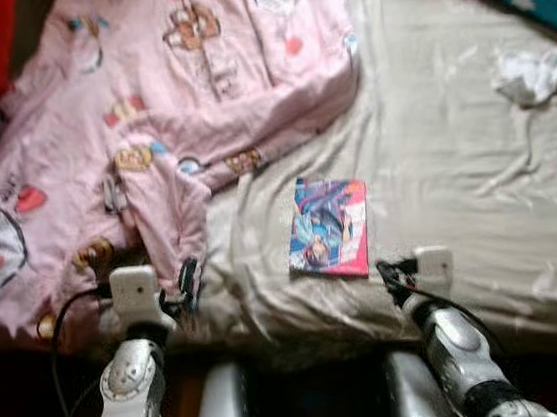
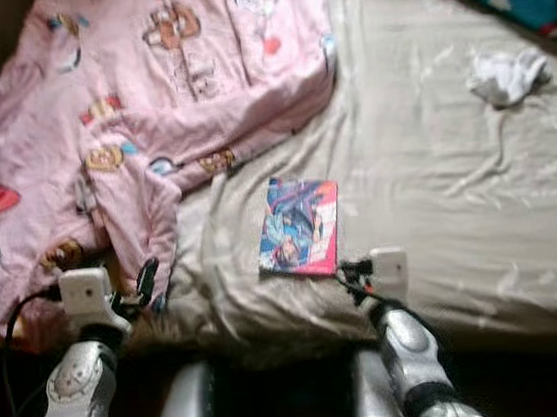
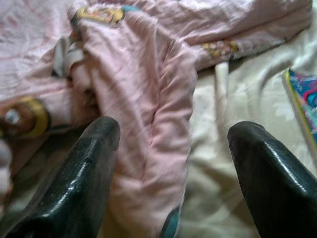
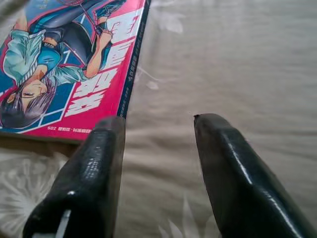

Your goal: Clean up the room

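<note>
While the comic book [image 1: 328, 227] lies flat mid-bed [image 1: 453, 148], right gripper [image 4: 158, 124] sits just at its 4 o'clock corner, fingers apart. Left gripper [image 3: 168, 134], fingers spread, straddles a pink blanket [image 1: 164, 91] fold at 9 o'clock.

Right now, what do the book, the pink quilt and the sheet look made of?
Book: paper with a glossy printed cover, judging by its sheen and thin flat edge. Quilt: soft padded fabric, probably cotton, matte, puffy folds. Sheet: thin beige woven cloth, finely creased, faint leaf pattern.
</note>
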### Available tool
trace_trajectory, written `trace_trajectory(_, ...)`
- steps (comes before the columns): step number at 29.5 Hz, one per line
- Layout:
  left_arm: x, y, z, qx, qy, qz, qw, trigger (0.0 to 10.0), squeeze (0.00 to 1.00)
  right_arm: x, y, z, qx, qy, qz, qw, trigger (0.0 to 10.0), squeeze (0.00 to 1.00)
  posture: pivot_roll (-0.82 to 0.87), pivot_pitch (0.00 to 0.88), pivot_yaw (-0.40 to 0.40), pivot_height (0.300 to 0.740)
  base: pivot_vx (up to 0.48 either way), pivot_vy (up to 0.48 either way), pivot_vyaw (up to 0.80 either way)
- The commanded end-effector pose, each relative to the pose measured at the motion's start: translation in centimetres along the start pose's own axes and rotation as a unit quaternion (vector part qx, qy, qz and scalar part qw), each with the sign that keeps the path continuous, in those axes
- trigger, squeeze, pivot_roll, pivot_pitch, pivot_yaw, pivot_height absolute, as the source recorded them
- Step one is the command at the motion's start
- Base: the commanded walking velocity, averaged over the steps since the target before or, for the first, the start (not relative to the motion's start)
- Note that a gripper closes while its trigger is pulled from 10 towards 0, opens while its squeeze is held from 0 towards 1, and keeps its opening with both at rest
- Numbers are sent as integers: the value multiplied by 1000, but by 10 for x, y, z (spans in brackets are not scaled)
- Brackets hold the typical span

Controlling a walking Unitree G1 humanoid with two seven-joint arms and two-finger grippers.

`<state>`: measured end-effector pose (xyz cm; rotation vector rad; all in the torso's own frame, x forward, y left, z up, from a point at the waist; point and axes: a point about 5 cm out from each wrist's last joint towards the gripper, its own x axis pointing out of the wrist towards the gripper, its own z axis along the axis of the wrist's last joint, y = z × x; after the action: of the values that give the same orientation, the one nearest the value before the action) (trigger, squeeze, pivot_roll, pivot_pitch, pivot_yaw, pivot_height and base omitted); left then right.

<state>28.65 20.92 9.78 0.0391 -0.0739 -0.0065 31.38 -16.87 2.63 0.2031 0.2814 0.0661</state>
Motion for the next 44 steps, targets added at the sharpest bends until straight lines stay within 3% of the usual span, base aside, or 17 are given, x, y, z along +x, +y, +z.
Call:
trace_trajectory(1, -7, 8, -1, -2, 9, 15, 1000, 10000, 0, 2, 7, -7, 25, 24, 5, 999, 10000, 1000, 118, 343, 32, 598, 0, 0, 0)
trace_trajectory(11, -11, 18, 22, 19, -13, 15, 1000, 10000, 0, 17, 27, 11, 100, 18, 24, 995, 10000, 1000, 209, 377, 74, 598, 0, 0, 0)
trace_trajectory(21, -20, 23, 30, 34, -5, 12, 999, 10000, 0, 21, 36, 19, 126, 2, 27, 992, 10000, 1000, 242, 407, 103, 598, 0, 0, 0)
trace_trajectory(22, -22, 24, 31, 35, -3, 13, 999, 10000, 0, 22, 36, 20, 127, -3, 28, 992, 10000, 302, 250, 415, 108, 598, 0, 0, 0)
trace_trajectory(23, -22, 24, 31, 35, -3, 13, 999, 10000, 0, 22, 36, 20, 127, -3, 28, 992, 10000, 302, 250, 415, 108, 598, 0, 0, 0)
trace_trajectory(24, -26, 26, 30, 39, 3, 15, 999, 10000, 0, 23, 35, 24, 132, -16, 23, 991, 10000, 0, 260, 421, 113, 598, 0, 0, 0)
trace_trajectory(33, -40, 33, 30, 49, 19, 25, 998, 10000, 0, 24, 19, 45, 158, -84, -3, 984, 10000, 0, 269, 432, 117, 598, 0, 0, 0)
trace_trajectory(38, -43, 32, 30, 49, 26, 22, 998, 10000, 0, 21, 16, 36, 158, -61, -19, 985, 10000, 0, 270, 435, 121, 598, 0, 0, 0)
trace_trajectory(44, -48, 32, 30, 55, 34, 20, 998, 10000, 0, 19, 13, 27, 194, -51, -29, 979, 10000, 0, 286, 443, 131, 598, 0, 0, 0)
